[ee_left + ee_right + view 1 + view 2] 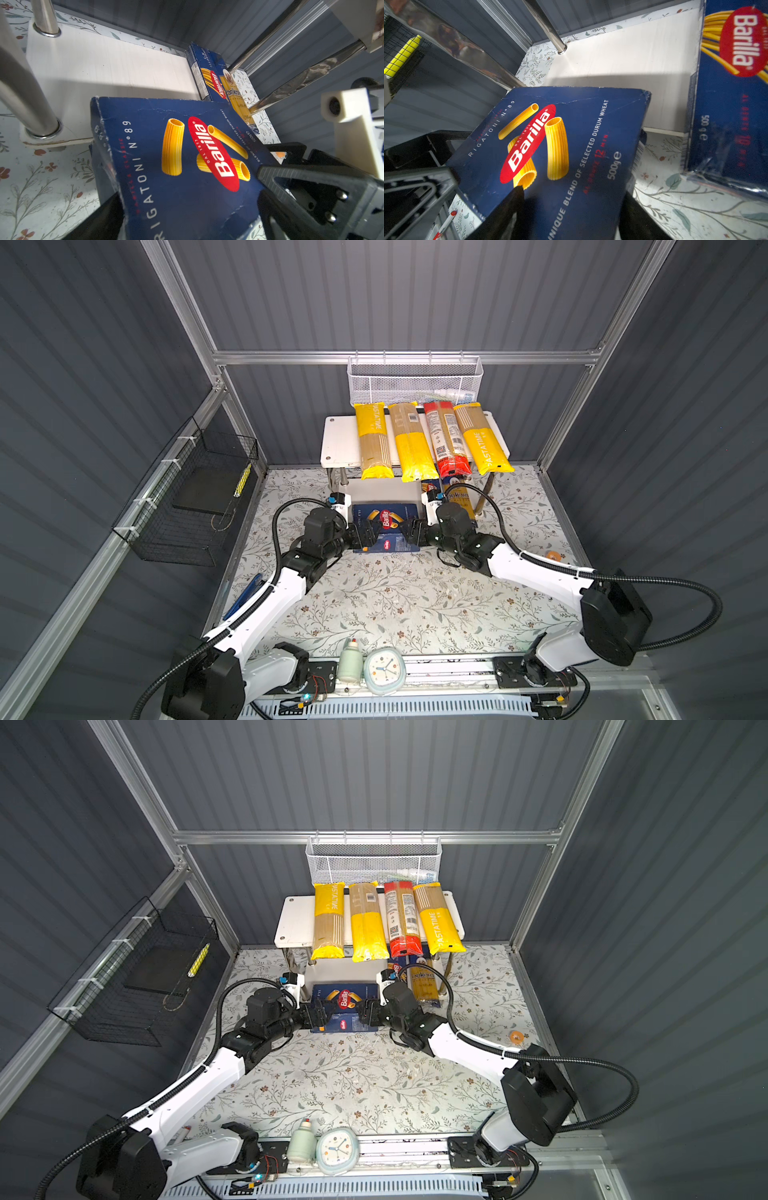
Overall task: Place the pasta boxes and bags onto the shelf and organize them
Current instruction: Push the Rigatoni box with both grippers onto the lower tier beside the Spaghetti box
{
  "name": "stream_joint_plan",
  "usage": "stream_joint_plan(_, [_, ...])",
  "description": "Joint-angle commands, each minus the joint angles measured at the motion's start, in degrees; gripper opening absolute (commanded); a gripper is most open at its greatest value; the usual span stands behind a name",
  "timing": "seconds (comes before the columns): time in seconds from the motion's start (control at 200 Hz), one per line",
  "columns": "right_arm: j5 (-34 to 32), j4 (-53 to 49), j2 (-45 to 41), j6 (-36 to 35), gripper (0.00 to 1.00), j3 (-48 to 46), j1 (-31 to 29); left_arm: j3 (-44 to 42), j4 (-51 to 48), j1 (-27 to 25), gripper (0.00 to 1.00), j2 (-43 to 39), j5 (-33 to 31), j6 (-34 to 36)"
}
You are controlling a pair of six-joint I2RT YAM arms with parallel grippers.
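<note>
Both grippers are open around the wide blue Barilla rigatoni box (386,522) (345,1004), just in front of the white shelf (336,439). My left gripper (365,536) (187,220) is at its left end and my right gripper (409,531) (571,220) at its right end. The box's far edge reaches over the front of the lower board (116,68) (623,62). At the right of that board lie the narrow spaghetti box (207,76) (733,93) and the blue-and-clear bag (459,499). Three yellow bags (374,439) (409,443) (482,439) and a red bag (446,439) lie across the top board.
A white mesh basket (415,381) hangs on the back wall above the shelf. A black wire basket (195,497) hangs on the left wall. A clock (384,670) and a small bottle (350,662) stand at the front edge. The shelf's chrome legs (41,116) flank the lower board.
</note>
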State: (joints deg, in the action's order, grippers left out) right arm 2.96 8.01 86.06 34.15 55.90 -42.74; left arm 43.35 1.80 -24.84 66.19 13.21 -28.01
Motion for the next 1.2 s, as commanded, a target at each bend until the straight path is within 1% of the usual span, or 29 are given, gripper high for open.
stream_joint_plan(0.0, [8.6,7.8,0.3,-2.4,0.70,5.6,-2.3,3.8,9.7,-2.9,0.99,1.0,9.8,1.3])
stream_joint_plan(0.405, [7.3,7.6,3.9,-7.0,0.70,9.4,-0.8,5.6,13.2,-2.9,0.99,6.3,8.5,3.3])
stream_joint_plan(0.615, [6.6,7.0,6.3,-8.4,0.69,10.1,-0.3,8.7,13.0,-2.9,0.99,10.0,7.7,5.7])
stream_joint_plan(0.755, [6.5,8.7,7.3,-7.8,0.69,9.3,0.3,9.4,15.3,-2.9,0.99,12.1,7.3,5.8])
stream_joint_plan(0.955, [6.9,12.9,10.0,-5.5,0.69,7.6,0.7,10.8,15.0,-2.9,0.99,14.0,6.5,6.8])
stream_joint_plan(1.151, [6.9,14.8,12.7,-5.6,0.69,8.5,1.8,10.5,16.1,-2.9,0.99,15.6,6.1,6.9])
stream_joint_plan(1.166, [6.9,14.8,12.9,-5.6,0.69,8.6,1.8,10.4,16.3,-2.9,0.99,15.7,4.4,6.9])
stream_joint_plan(1.196, [6.7,15.0,13.1,-5.5,0.69,8.7,2.0,10.4,16.4,-2.9,0.99,16.0,3.9,7.0])
